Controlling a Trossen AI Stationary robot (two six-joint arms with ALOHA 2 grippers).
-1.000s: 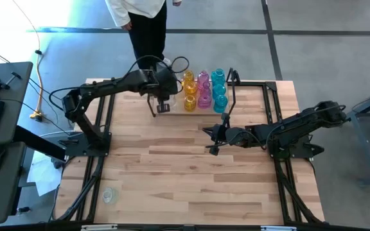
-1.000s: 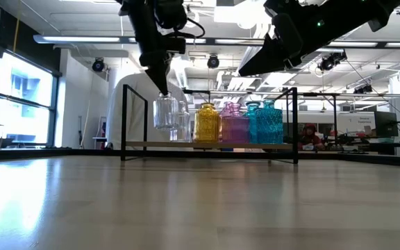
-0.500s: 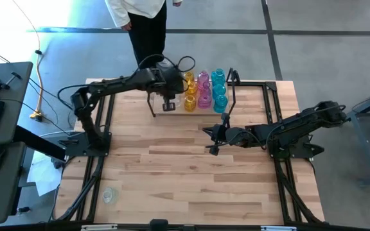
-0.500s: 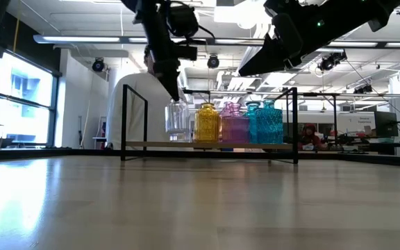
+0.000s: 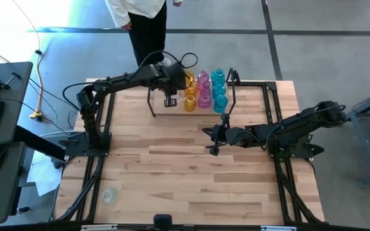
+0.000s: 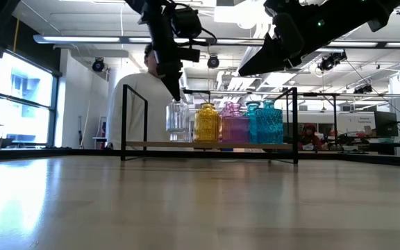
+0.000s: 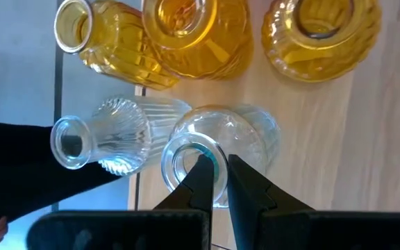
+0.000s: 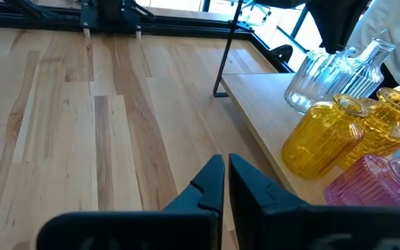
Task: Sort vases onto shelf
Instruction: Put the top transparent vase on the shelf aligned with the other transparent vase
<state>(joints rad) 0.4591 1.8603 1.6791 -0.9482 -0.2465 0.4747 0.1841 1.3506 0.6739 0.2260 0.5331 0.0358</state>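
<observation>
Writing is not seen on any of the glass or on the shelf (image 6: 207, 145). Vases are grouped on the light-wood board by colour: clear at one end, then amber-yellow (image 5: 189, 102), pink (image 5: 204, 99) and cyan-blue (image 5: 220, 102) in rows toward the other end. All of them appear empty, with open mouths seen from above in the left wrist view.

The left gripper (image 7: 216, 169) is held over the clear end of the shelf, its fingers pinched narrowly on the rim of a clear vase (image 7: 245, 135), one finger inside the mouth and one outside. In the low view this vase (image 6: 177, 119) is seen upright at the board, just beside an amber one (image 6: 206, 123); whether its base touches the wood cannot be told. A second clear vase (image 7: 110, 135) is seen right next to it, with three amber vases beyond.

The right gripper (image 8: 226, 175) is held above bare tabletop (image 5: 172, 173), near the shelf's front edge, its fingers closed together on nothing.

A person (image 5: 143, 16) is seen standing behind the table.
</observation>
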